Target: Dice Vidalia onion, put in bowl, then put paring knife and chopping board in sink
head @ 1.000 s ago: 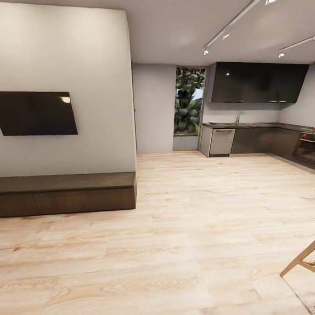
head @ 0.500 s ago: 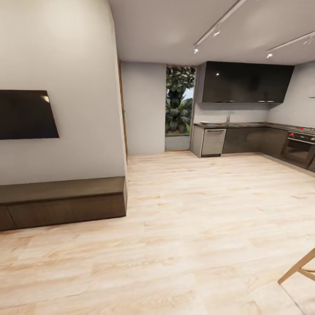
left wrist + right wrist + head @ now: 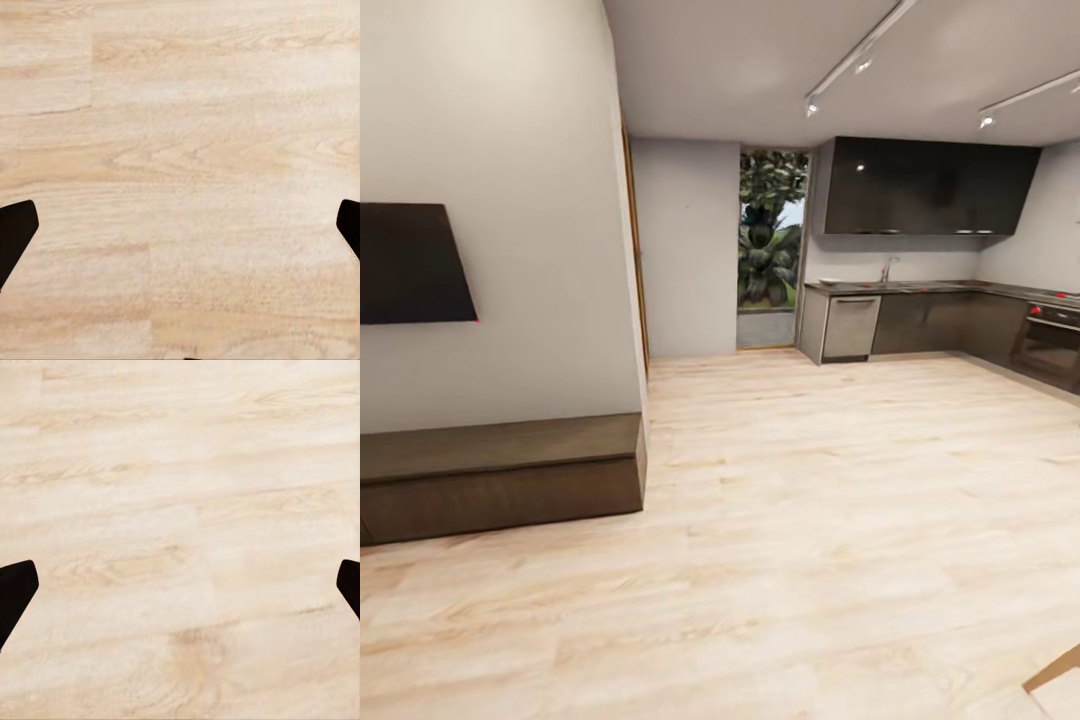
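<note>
My head camera looks across a light wooden floor [image 3: 810,520] toward the kitchen at the far end of the room. The worktop [image 3: 920,288], a dark strip above dark cabinet fronts [image 3: 935,322], runs with its long axis from beside the window [image 3: 768,245] toward the right-hand wall, where it turns the corner above an oven [image 3: 1048,348] cut off by the picture's edge. A thin chrome tap [image 3: 887,268] stands up from the strip and marks the sink [image 3: 895,286], whose basin is too distant to make out; onion, board, knife and bowl cannot be told apart at this range. All of this lies well ahead of my grippers. A wall-mounted screen [image 3: 410,263] and a low dark bench [image 3: 500,475] are both cropped at the left. My left gripper [image 3: 180,229] and right gripper [image 3: 180,589] each hang over bare floorboards, fingers spread wide with only the dark tips [image 3: 13,232] [image 3: 15,589] showing, nothing between them.
</note>
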Controlling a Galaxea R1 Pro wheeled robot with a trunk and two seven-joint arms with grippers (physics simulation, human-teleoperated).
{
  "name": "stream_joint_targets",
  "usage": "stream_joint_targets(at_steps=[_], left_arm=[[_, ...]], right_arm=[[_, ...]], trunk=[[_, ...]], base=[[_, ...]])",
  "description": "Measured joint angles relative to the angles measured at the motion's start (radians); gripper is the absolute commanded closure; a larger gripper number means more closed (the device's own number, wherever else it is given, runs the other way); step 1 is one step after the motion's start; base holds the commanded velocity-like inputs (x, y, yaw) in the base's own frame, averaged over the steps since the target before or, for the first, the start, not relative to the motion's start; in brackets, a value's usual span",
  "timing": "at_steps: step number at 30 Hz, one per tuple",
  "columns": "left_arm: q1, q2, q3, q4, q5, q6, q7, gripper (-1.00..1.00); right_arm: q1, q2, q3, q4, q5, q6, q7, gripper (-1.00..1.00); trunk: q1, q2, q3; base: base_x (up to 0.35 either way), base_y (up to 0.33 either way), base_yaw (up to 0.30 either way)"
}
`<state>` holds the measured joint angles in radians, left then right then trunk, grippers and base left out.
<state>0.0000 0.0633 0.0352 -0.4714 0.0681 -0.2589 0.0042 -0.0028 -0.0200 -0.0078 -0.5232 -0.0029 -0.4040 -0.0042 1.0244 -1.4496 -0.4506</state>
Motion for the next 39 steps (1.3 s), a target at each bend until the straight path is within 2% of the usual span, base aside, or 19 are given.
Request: stream_joint_targets(at_steps=[6,39], left_arm=[[0.000,0.000,0.000,0.000,0.000,0.000,0.000,-1.00],[0.000,0.000,0.000,0.001,0.000,0.000,0.000,-1.00]], right_arm=[[0.000,0.000,0.000,0.000,0.000,0.000,0.000,-1.00],[0.000,0.000,0.000,0.002,0.000,0.000,0.000,-1.00]], trunk=[[0.000,0.000,0.000],[0.000,0.000,0.000]], base=[[0.321,0.000,-0.106],[0.321,0.000,-0.205]])
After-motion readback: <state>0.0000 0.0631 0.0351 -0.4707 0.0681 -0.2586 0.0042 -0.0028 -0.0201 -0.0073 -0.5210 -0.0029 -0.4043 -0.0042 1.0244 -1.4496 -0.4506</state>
